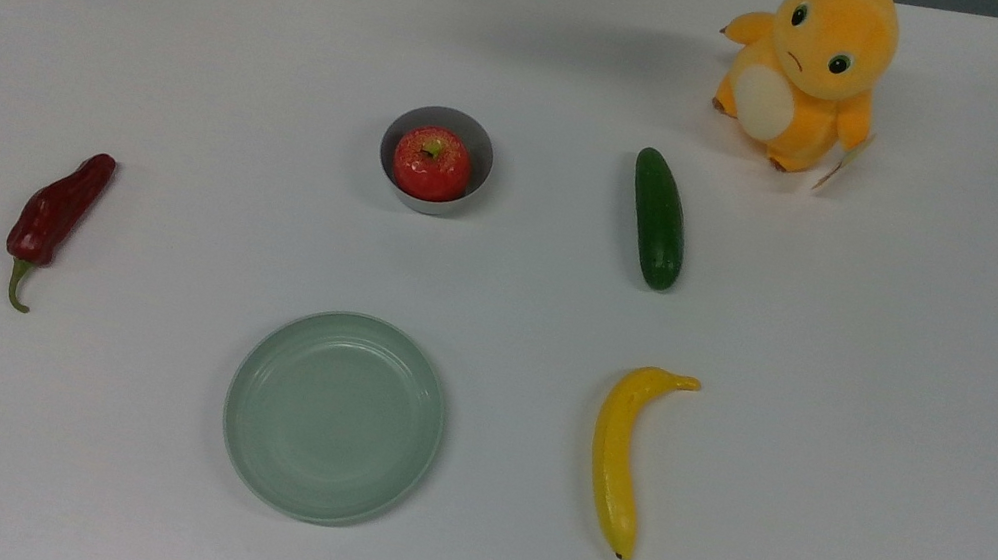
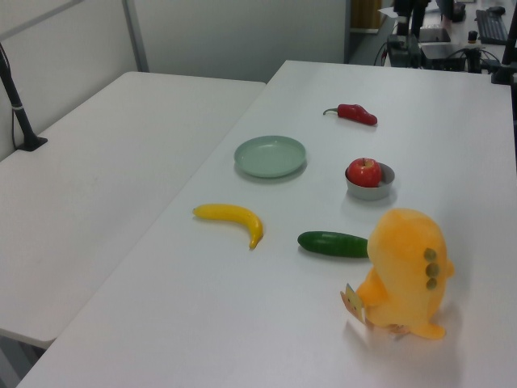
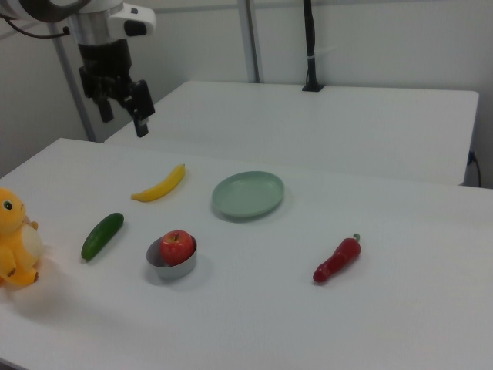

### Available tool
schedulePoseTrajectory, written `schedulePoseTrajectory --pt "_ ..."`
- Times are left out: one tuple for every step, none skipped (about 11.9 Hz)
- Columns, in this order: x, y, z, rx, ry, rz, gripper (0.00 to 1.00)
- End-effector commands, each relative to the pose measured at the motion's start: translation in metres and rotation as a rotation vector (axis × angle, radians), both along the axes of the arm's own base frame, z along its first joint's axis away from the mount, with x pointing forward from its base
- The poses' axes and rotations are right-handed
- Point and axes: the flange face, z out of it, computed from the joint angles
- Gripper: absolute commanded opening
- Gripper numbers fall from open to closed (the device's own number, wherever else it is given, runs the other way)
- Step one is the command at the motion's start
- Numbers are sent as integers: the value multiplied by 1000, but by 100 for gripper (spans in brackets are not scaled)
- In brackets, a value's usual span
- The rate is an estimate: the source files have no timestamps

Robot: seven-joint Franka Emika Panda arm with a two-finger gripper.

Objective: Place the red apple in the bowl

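Seven items are sitting on one white table (image 1: 847, 379): one red apple (image 1: 431, 162), resting inside one small grey bowl (image 1: 480, 150); one pale green plate (image 1: 333, 417); one dark red chili pepper (image 1: 56, 214); one green cucumber (image 1: 657, 217); one yellow banana (image 1: 618, 457); and one orange plush toy (image 1: 810, 69). A second white table (image 2: 97, 186) is standing beside the first in the left view. One robot gripper (image 3: 123, 108) is hanging above the far table edge in the right view, showing two dark fingers (image 3: 142, 108). That is making two pieces of tableware, four pieces of produce and one single toy.
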Motion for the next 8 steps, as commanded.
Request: schedulePoseTrajectory --pt "19 -12 -3 -26 -121 85 100" --pt "21 -13 -7 -27 -122 96 100" --pt "19 -13 -6 -27 -123 92 100" --pt "19 -13 -7 -25 -116 89 100" --pt "18 -12 -10 -25 -109 89 100" --pt "19 -10 -12 -27 -108 94 100" --pt "19 -9 -12 -31 -107 97 100" --pt "19 -10 -13 -39 -106 100 100"
